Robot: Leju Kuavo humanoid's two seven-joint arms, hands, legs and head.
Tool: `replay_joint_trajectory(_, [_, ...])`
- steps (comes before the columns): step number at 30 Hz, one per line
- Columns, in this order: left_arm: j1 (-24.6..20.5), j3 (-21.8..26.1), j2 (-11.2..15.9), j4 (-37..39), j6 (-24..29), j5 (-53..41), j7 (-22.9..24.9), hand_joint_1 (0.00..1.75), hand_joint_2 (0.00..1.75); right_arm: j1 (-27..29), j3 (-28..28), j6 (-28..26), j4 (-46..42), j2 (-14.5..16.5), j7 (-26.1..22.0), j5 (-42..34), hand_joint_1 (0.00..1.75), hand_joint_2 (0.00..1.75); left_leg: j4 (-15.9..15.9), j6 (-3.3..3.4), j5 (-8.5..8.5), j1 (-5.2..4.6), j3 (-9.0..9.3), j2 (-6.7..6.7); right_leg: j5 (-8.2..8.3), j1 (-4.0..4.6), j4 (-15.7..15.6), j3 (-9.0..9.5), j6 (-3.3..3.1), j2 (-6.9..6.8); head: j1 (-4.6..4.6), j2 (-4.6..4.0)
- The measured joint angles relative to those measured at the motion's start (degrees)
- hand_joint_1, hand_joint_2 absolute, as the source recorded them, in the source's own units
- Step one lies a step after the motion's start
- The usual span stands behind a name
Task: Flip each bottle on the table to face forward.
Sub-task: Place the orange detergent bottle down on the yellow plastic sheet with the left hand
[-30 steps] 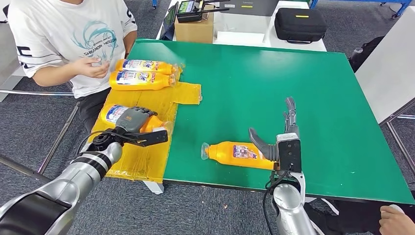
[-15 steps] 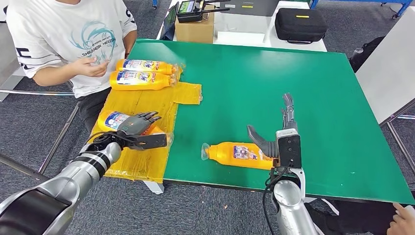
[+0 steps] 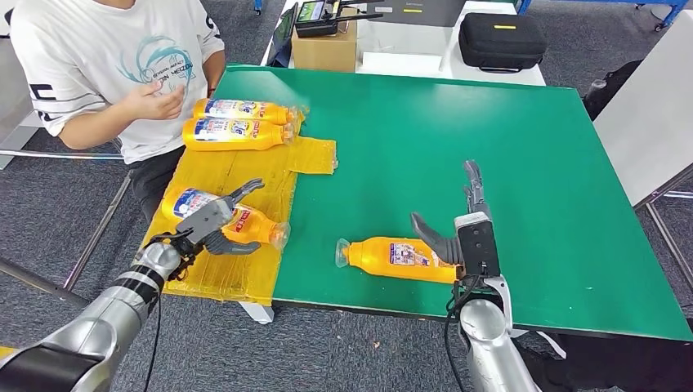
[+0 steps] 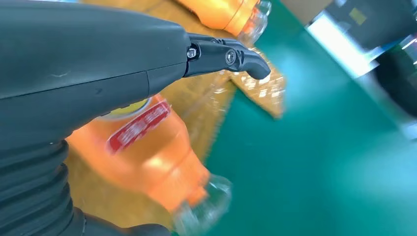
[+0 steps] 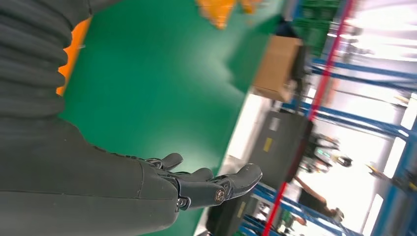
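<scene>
A: Left hand (image 3: 211,224), fingers apart, holds nothing; it is just over the near bottle (image 3: 245,222) on the yellow mat (image 3: 245,175).

B: Right hand (image 3: 466,229)?

A: Released, thumb beside the table bottle (image 3: 398,258), which lies crosswise, cap leftward.

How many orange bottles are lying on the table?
4. Two bottles lie side by side at the far end of the yellow mat: one behind the other. A third lies under the left robot hand. A fourth lies on the green table beside the right robot hand.
</scene>
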Motion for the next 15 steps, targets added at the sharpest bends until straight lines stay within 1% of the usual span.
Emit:
replay_joint_trajectory(3, [5.5, 4.2, -0.3, -7.3, -5.9, 8.9, 1.1, 0.0, 1.75, 0.1, 0.5, 1.3, 0.9, -1.2, 2.6, 3.0, 0.0, 0.0, 0.0, 0.0, 0.0, 0.0, 0.0, -0.02, -0.01, -0.01, 0.0, -0.02, 0.0, -0.01, 0.01, 0.01])
replay_joint_trajectory(6, [10.1, 6.9, -1.5, -13.7, -8.4, 15.3, 4.2, 0.0, 1.75, 0.2, 0.8, 2.3, 1.8, -2.1, 4.3, 5.3, 0.0, 0.0, 0.0, 0.0, -0.01, -0.01, -0.01, -0.04, -0.01, -0.03, 0.0, -0.02, 0.0, -0.02, 0.01, 0.0])
replay_joint_trajectory(10, [13.7, 8.8, -3.2, -19.8, -9.2, 20.2, 7.2, 0.0, 1.75, 0.2, 1.2, 3.2, 2.8, -2.8, 5.8, 7.3, 0.0, 1.75, 0.0, 0.01, -0.01, -0.02, -0.02, -0.04, 0.0, -0.04, 0.0, -0.01, 0.0, -0.02, 0.01, 0.01])
replay_joint_trajectory(15, [15.4, 10.0, -6.2, -23.3, -9.9, 30.9, 14.5, 0.0, 1.75, -0.6, 2.9, 7.8, 6.1, -4.6, 10.5, 13.5, 0.0, 1.75, 0.0, 0.02, 0.0, -0.02, -0.01, -0.08, 0.0, -0.02, 0.0, 0.02, 0.0, -0.06, -0.01, 0.0])
